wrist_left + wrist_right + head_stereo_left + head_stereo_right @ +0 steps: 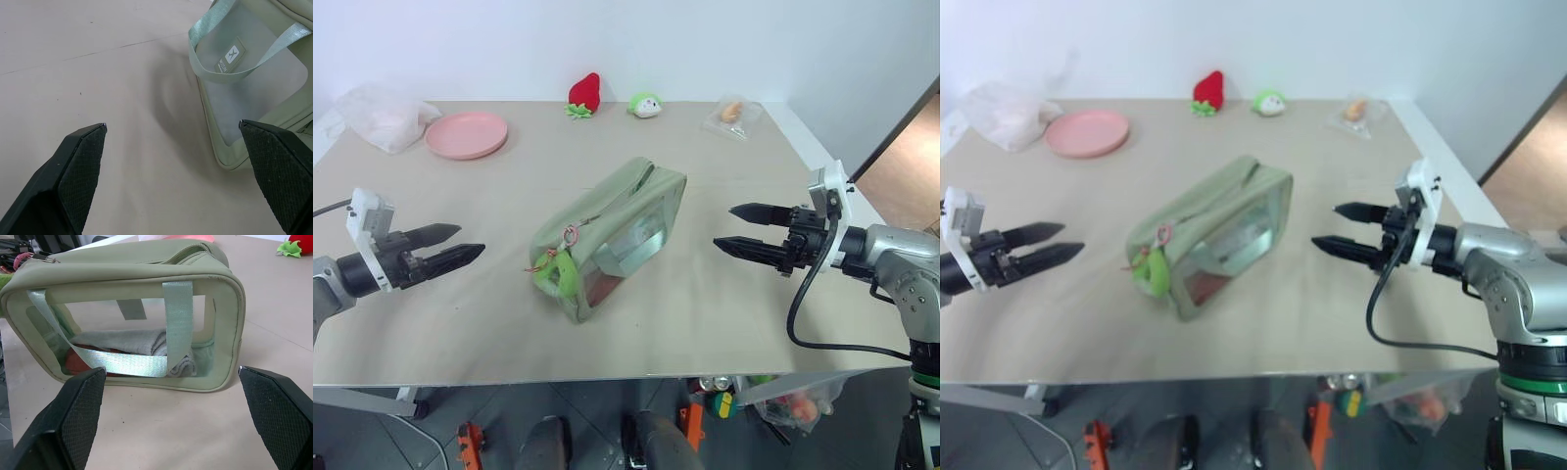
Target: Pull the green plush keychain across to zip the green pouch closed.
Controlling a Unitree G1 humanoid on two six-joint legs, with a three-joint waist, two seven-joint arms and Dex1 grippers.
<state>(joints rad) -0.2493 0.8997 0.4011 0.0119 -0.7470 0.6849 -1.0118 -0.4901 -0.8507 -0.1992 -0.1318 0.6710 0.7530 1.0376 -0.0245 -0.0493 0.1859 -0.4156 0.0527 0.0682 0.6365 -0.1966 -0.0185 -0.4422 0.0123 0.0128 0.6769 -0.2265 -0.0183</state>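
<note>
The green pouch (612, 230) lies in the middle of the table, a boxy sage bag with clear window sides, a pale strap (178, 316) and folded cloth inside. The green plush keychain (556, 271) hangs on a red-pink cord at the pouch's near end, by the top zipper. My left gripper (460, 243) hovers open to the left of the pouch, apart from it, fingers pointing toward it. On the other side my right gripper (722, 226) is open too, a short gap from the pouch's window side. Both hold nothing.
At the table's far edge stand a pink plate (467, 134), a crumpled clear bag (382, 115), a red strawberry plush (584, 95), a green-and-white round plush (646, 105) and a small clear bag (732, 115). The table's near edge (607, 377) runs just below the pouch.
</note>
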